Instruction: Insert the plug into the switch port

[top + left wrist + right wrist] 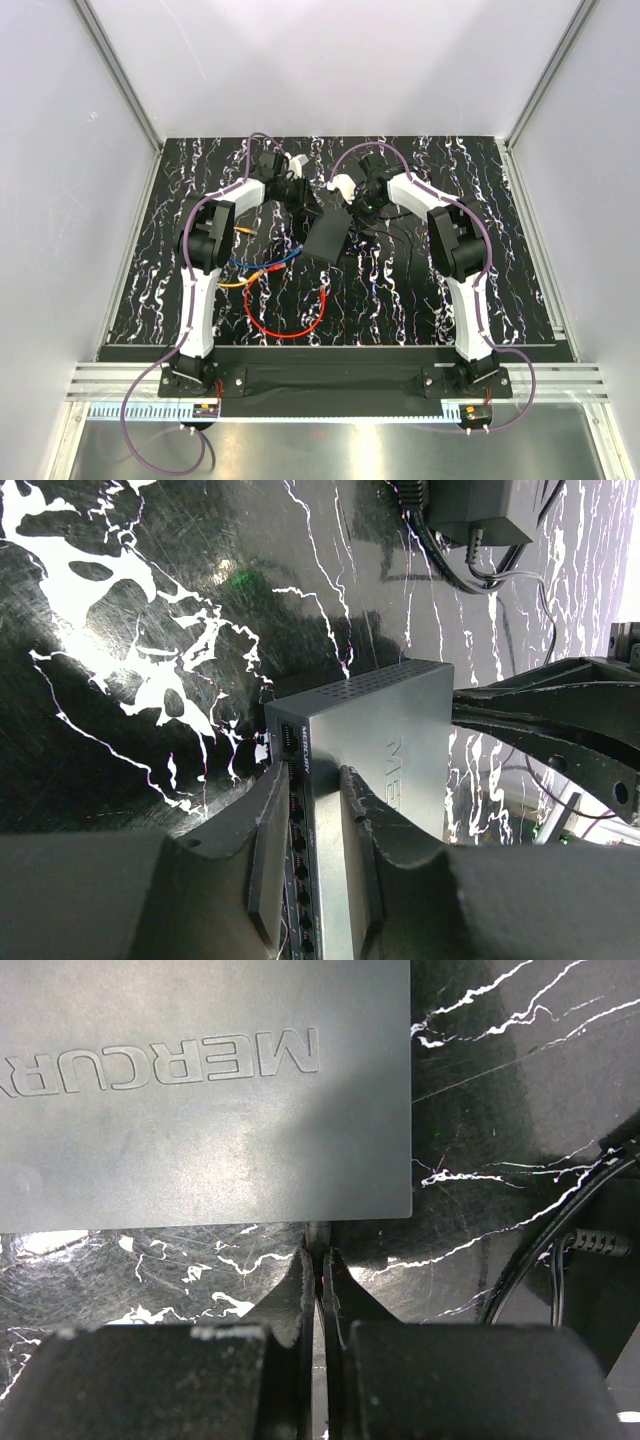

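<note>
Switch box (328, 238) on table (420, 300), between left arm (205, 250) and right arm (455, 245)

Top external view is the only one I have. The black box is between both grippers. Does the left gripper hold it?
Observer: Yes. In the left wrist view the left gripper is shut on the switch box, its row of ports between the fingers.
Operator: And the plug?
Observer: The right gripper pinches a small grey plug, its tip at the box's edge; whether it is seated I cannot tell.
</note>
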Robot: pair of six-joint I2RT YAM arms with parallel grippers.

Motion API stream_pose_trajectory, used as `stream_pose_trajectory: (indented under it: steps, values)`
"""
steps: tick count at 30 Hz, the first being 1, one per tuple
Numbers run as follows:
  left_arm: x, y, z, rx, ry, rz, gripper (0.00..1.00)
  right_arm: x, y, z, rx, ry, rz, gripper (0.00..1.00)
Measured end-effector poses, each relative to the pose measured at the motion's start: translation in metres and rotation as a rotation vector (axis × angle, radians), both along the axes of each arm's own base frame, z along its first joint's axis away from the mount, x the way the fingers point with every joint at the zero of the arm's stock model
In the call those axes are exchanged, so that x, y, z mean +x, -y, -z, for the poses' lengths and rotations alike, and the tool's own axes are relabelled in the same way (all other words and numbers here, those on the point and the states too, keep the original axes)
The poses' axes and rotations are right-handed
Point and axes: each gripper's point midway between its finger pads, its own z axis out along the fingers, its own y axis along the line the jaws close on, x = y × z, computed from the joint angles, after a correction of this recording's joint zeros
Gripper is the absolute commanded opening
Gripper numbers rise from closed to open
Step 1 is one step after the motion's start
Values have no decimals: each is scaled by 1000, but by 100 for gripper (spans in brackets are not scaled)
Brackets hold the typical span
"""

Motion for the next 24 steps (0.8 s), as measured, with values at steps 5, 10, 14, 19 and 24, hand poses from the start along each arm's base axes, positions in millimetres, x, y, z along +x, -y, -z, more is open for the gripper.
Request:
stream_pose_trajectory:
  steps: [5, 10, 14, 19, 24]
  values:
    - [2, 2, 1, -19, -1, -17, 27, 1, -1, 0, 5, -10, 40, 0]
    - [6, 4, 1, -45, 10, -41, 27, 1, -1, 0, 20, -12, 87, 0]
    - [9, 6, 0, -60, 16, -57, 26, 2, -2, 0, 28, -13, 104, 0]
    - [13, 7, 1, -79, 26, -82, 25, 3, -3, 0, 41, -18, 133, 0]
    - [17, 9, 2, -104, 43, -104, 25, 3, -4, 0, 49, -21, 157, 0]
